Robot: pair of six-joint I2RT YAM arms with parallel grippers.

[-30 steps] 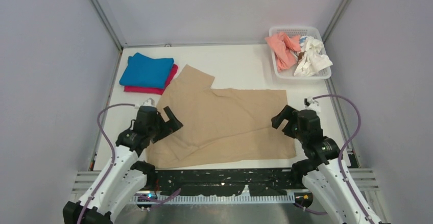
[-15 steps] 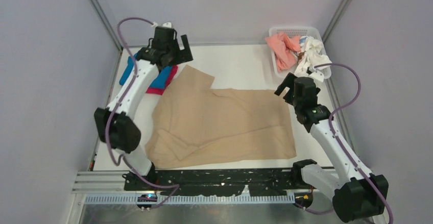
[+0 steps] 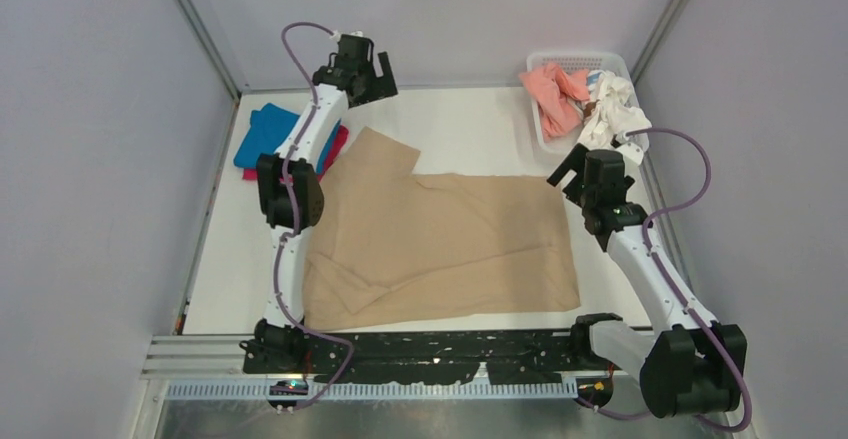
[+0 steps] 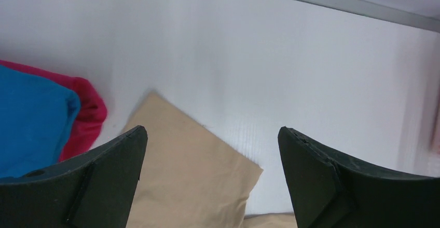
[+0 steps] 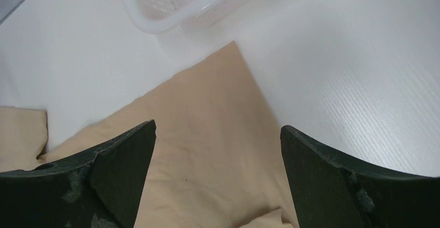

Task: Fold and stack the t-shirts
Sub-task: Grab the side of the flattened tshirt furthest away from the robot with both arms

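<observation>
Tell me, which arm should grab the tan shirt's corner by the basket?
Probably the right arm. Its open end effector hovers over that corner of the tan shirt, beside the basket. The left end effector is far across, near the sleeve.

The tan t-shirt [image 3: 440, 244] lies spread mostly flat in the middle, one sleeve pointing to the far side, its near-left corner rumpled. The blue t-shirt [image 4: 31, 124] sits folded on the folded magenta t-shirt [image 4: 88, 108] at far left. The salmon t-shirt [image 3: 553, 94] and white t-shirt [image 3: 612, 109] lie crumpled in the basket [image 3: 580, 57].
</observation>
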